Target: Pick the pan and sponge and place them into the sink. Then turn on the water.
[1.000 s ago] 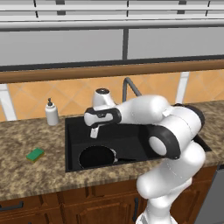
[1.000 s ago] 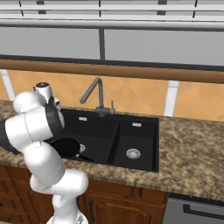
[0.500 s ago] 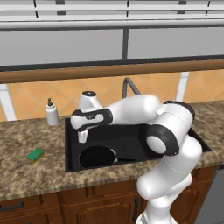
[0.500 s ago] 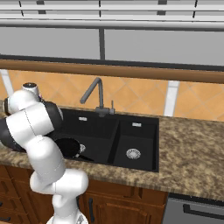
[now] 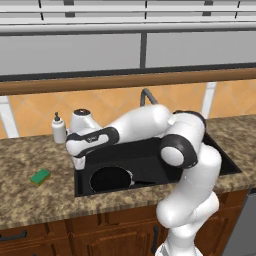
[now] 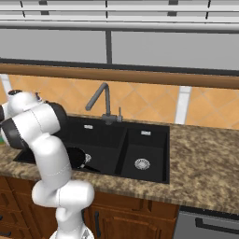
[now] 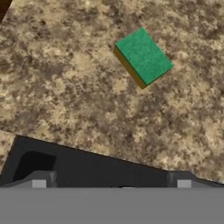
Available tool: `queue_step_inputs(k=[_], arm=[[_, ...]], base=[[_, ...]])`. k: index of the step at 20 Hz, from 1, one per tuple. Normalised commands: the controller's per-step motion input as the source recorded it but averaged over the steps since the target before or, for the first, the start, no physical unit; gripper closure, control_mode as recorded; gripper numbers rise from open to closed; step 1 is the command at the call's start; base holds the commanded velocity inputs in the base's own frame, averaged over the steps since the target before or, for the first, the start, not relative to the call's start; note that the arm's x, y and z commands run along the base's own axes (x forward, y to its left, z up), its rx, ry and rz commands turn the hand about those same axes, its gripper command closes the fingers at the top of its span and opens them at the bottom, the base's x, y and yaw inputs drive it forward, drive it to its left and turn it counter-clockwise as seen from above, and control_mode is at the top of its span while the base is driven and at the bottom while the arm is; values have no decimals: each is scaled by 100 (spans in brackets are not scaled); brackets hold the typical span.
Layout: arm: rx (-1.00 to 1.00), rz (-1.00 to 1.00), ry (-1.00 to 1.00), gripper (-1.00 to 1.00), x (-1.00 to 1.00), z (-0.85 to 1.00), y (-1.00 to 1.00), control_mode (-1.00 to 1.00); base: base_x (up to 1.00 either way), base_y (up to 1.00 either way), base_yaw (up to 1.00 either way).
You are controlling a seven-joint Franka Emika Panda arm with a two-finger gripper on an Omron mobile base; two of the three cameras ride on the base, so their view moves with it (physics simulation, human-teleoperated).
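Already the pan (image 5: 111, 179) lies inside the sink (image 5: 150, 155).

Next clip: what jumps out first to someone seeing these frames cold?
The big white arm bends leftward over the black sink, its gripper at the sink's left edge. The pan already sits in the large basin. The green sponge lies alone on the speckled counter left of the sink.
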Motion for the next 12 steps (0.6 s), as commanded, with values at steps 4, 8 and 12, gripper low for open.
queue_step_inputs(k=[4, 8, 12], arm=[[-5, 12, 0, -100, -5, 0, 67, -100], [-10, 3, 0, -100, -5, 0, 40, -100], [-5, 4, 0, -100, -5, 0, 18, -100]], base=[[0, 0, 0], [0, 0, 0], [0, 0, 0]])
